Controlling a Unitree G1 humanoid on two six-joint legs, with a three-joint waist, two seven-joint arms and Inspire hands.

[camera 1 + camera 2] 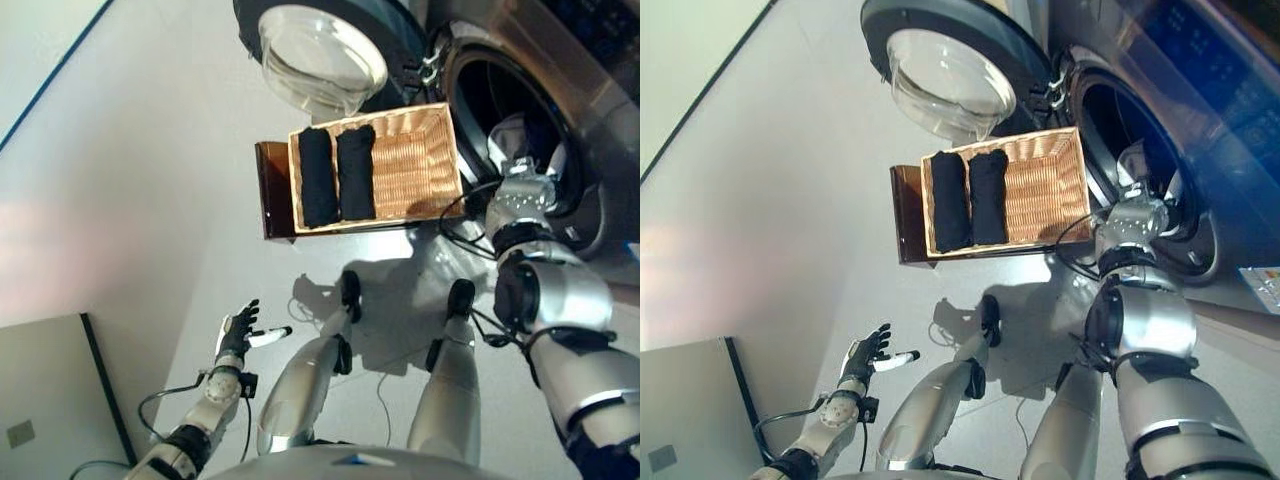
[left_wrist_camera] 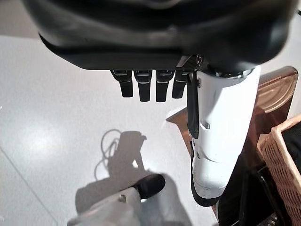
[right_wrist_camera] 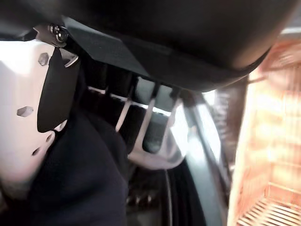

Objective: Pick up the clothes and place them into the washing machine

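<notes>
The front-loading washing machine [image 1: 560,90] stands with its round glass door [image 1: 320,55] swung open. Just before its drum opening a wicker basket [image 1: 415,165] rests on a brown wooden stand [image 1: 272,190]. Two rolled dark garments [image 1: 336,175] lie side by side at the basket's end farthest from the drum. The right hand [image 1: 520,150] reaches into the drum opening, fingers curled around a dark garment [image 3: 80,179]. The left hand [image 1: 238,330] hangs over the floor, fingers straight and empty.
</notes>
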